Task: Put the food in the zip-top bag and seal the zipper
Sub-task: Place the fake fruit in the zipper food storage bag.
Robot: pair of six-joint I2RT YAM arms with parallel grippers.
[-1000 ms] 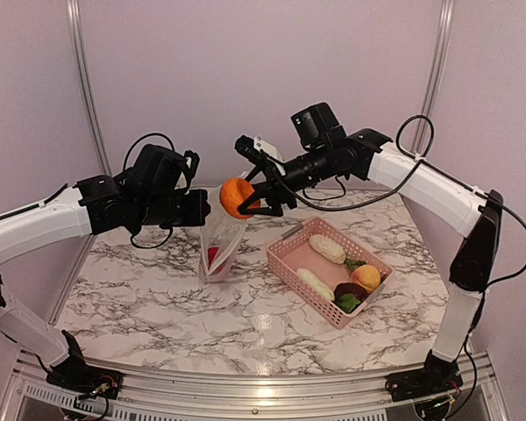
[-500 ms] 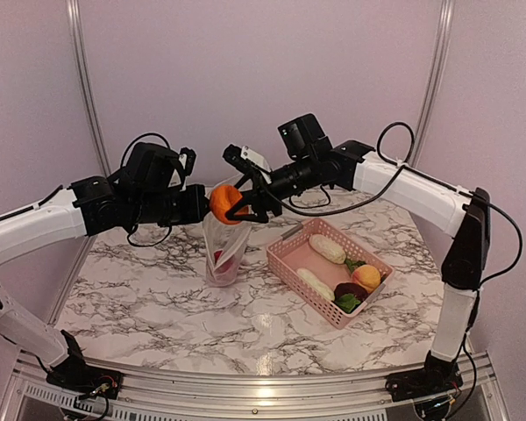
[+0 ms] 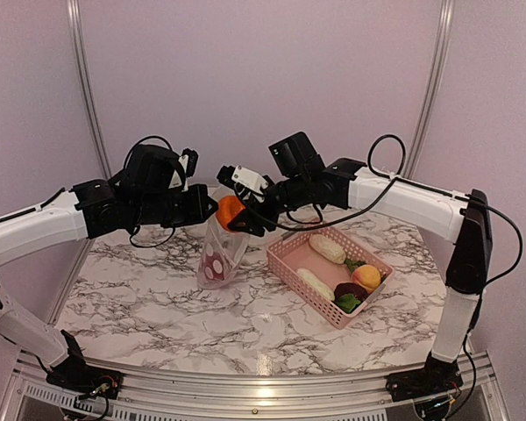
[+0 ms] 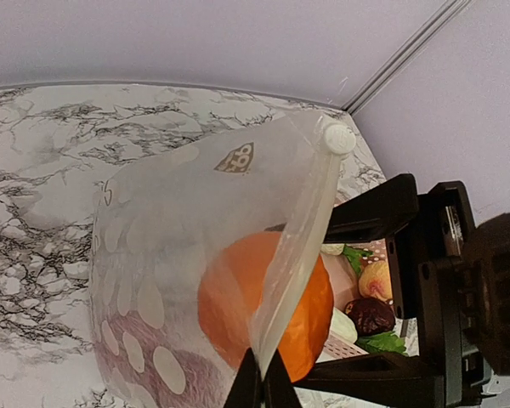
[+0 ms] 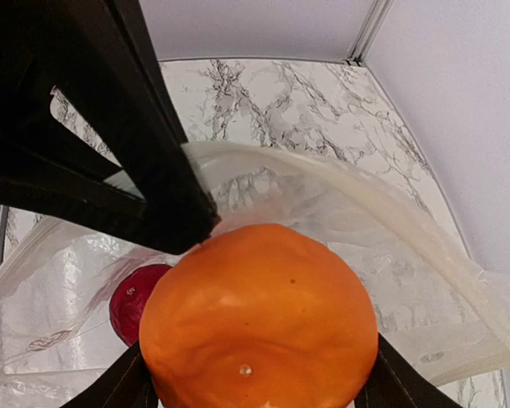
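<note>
While the left claw [image 4: 257, 384] pinches the bag [image 4: 153, 238] rim, the right claw [image 5: 259, 387] clamps the orange [image 5: 259, 314] at its mouth. The basket [image 3: 298, 288] lies at the bag's 3 o'clock.

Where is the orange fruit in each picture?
Top view: the orange fruit is just left of the middle, at the mouth of the zip-top bag.
Left wrist view: low in the middle, partly seen through the bag's dotted plastic.
Right wrist view: it fills the bottom middle, with the bag beyond it.
Shared landmark: the zip-top bag.
</note>
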